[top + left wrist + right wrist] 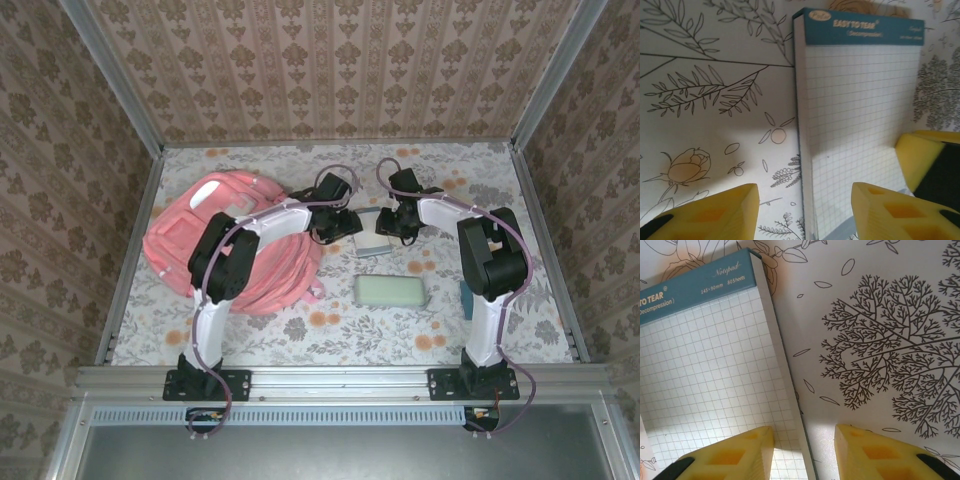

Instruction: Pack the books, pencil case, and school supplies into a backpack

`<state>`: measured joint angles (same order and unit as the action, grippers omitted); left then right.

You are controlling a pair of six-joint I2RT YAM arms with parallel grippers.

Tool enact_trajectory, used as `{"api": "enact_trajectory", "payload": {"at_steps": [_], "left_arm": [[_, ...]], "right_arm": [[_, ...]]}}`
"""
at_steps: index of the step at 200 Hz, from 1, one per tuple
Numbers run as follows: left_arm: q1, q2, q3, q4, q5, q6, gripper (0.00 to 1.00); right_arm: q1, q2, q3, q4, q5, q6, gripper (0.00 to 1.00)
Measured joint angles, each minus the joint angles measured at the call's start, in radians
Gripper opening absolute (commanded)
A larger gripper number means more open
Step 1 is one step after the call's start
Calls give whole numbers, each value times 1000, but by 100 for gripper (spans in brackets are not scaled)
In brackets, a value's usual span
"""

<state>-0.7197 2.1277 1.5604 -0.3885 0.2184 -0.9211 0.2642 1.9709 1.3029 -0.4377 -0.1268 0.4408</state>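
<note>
Left gripper [805, 194]: we find its jaws parted, grasping nothing, astride one long edge of the notepad [860, 115].
Right gripper [804, 432]: likewise parted and empty, astride the opposite edge.
Notepad: flat on the table [330, 330], beside the backpack [180, 240].
Hazards, as we judge them: the fingers may collide while crowding one pad, pinch the cloth, or curl the top sheets.

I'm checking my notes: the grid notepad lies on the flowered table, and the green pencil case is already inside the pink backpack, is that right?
Not quite: the top view shows the pencil case also lying on the table, outside the backpack. The notepad is on the table, as you say.
</note>
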Motion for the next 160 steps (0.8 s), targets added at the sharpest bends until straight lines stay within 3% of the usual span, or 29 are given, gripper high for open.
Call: {"api": "enact_trajectory", "payload": {"at_steps": [48,97,160], "left_arm": [[3,32,1,12,27,-21,45],[-1,53,-3,95,87,-53,43],[27,36,-148,383,204,-130,38]], "right_arm": [[-2,2,-6,19,-47,23,25],[-5,1,-30,64,-108,61,22],[-19,1,-35,77,-136,87,21]]}}
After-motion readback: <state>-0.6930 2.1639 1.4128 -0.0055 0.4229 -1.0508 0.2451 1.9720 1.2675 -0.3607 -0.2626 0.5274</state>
